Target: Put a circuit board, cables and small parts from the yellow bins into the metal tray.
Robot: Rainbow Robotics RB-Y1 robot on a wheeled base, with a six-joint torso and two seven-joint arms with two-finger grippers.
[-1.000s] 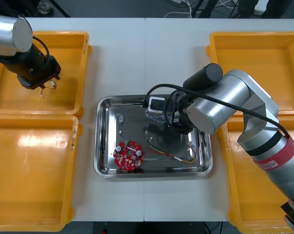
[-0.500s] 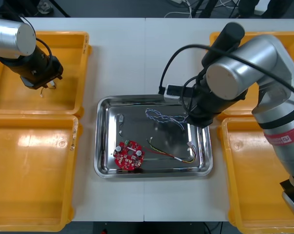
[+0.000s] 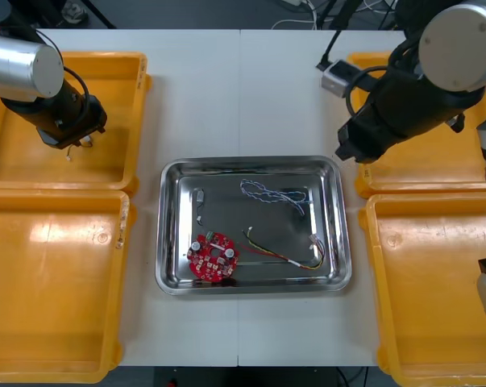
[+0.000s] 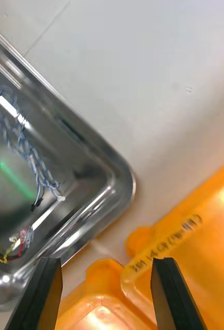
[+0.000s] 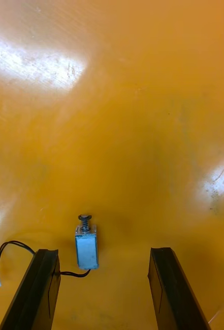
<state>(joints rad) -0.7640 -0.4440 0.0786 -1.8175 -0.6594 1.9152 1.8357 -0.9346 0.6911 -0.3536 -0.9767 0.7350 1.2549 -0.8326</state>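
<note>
The metal tray [image 3: 172, 234] at the table's middle holds a round red circuit board [image 3: 213, 256], a twisted blue and white cable [image 3: 265, 193], a red and yellow cable [image 3: 287, 256] and a small metal part [image 3: 200, 195]. My right gripper [image 3: 345, 152] hangs open above the tray's far right corner; between its fingers lie a yellow bin's corner and bare table. My left gripper [image 3: 73, 140] is open low inside the far left yellow bin [image 3: 114, 72], with a small metal part [image 5: 86, 248] on a black lead between its fingers.
Yellow bins flank the tray: near left [image 3: 53, 290], far right [image 3: 436, 72], near right [image 3: 436, 298]. The corners of the two right bins [image 4: 194, 242] lie just beyond my right fingertips. Bare table runs ahead of and behind the tray.
My right gripper has pulled out of the tray toward its far right corner, leaving the blue and white cable lying in the tray. The left gripper has barely shifted.
</note>
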